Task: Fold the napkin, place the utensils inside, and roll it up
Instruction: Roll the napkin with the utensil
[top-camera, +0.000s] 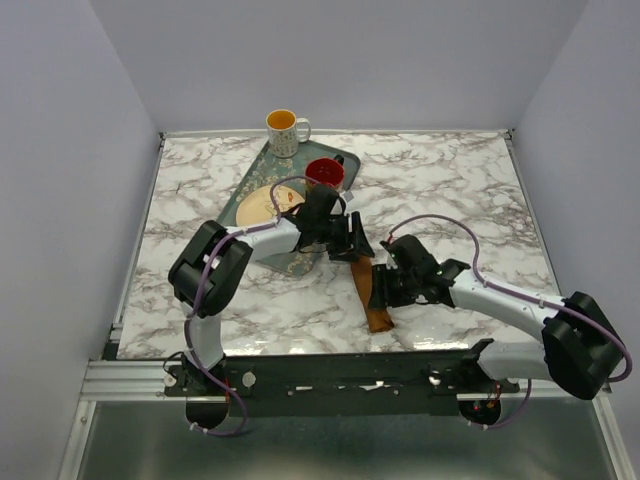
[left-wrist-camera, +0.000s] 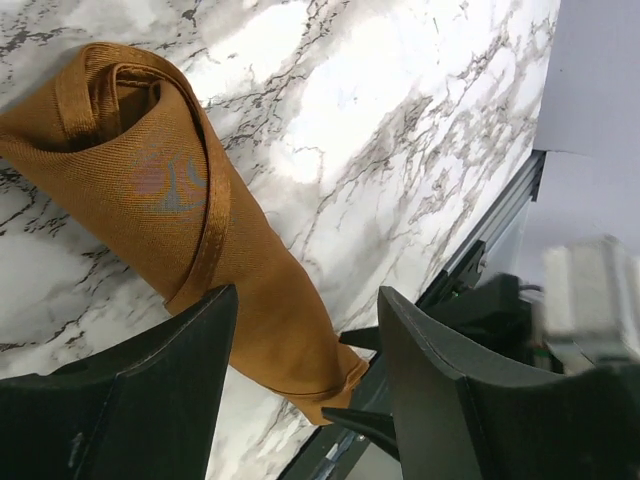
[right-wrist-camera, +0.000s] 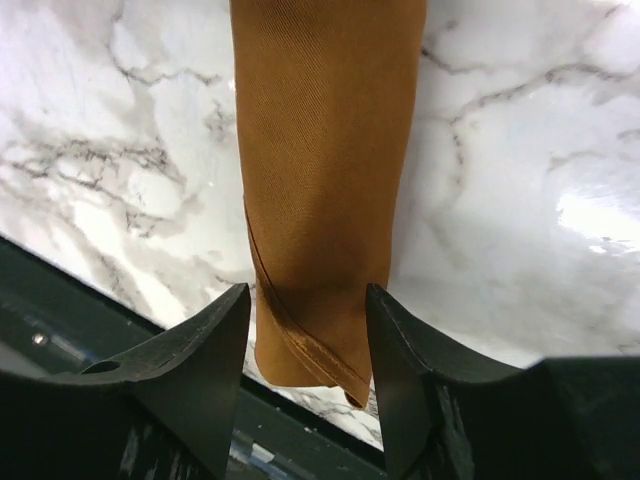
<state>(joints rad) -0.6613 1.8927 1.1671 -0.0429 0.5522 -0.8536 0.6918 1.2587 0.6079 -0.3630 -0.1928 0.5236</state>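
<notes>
The rust-brown napkin (top-camera: 373, 297) lies rolled into a long narrow roll on the marble table, running from the centre toward the front edge. No utensils show; any inside the roll are hidden. My left gripper (top-camera: 354, 243) is open above the roll's far end, whose spiral opening shows in the left wrist view (left-wrist-camera: 170, 190). That gripper (left-wrist-camera: 308, 305) has one fingertip above the roll and the other off to its side. My right gripper (top-camera: 386, 287) is open over the near part of the roll (right-wrist-camera: 325, 150). In its own view, the right gripper (right-wrist-camera: 308, 297) has jaws straddling the roll, and I see no grip on it.
A dark green patterned tray (top-camera: 252, 180) at the back left holds a tan plate (top-camera: 264, 204) and a red cup (top-camera: 324, 172). A white and orange mug (top-camera: 285, 130) stands behind it. The roll's near end lies close to the table's front edge (top-camera: 330, 352).
</notes>
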